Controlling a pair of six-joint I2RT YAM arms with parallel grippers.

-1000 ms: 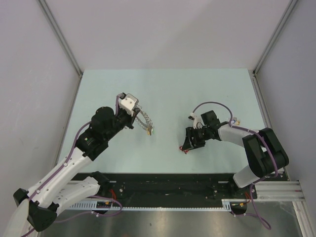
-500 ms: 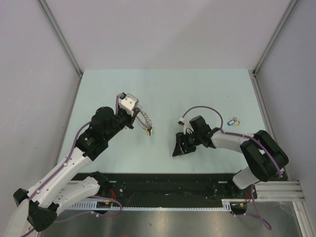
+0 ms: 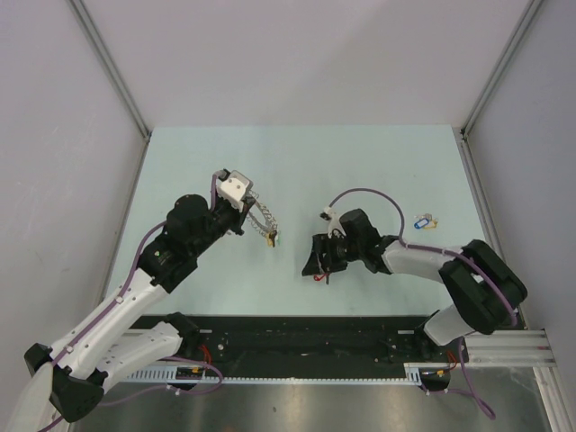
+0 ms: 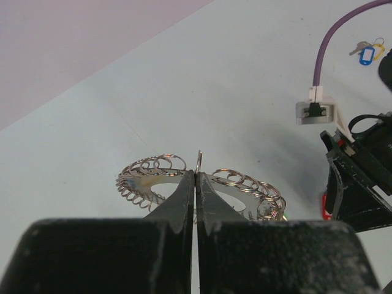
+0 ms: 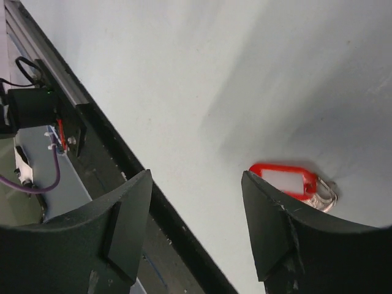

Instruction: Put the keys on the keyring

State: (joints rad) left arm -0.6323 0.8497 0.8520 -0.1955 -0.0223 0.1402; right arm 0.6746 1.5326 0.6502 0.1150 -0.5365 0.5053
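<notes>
Left gripper clamped on the limp, light silvery coiled-wire keyring; right gripper, jaws apart, beside the red plastic-headed key lying flat on the pale table; thin, probably slippery, best pinched by its head.

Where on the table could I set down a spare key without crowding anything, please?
The far strip of table, from back wall to keyring, is bare. The middle is crowded: keyring, right fingers and red key sit close; a blue key lies at right.

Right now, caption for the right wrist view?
Right gripper, fingers open over the table, red-tagged key lying beside one finger.
</notes>
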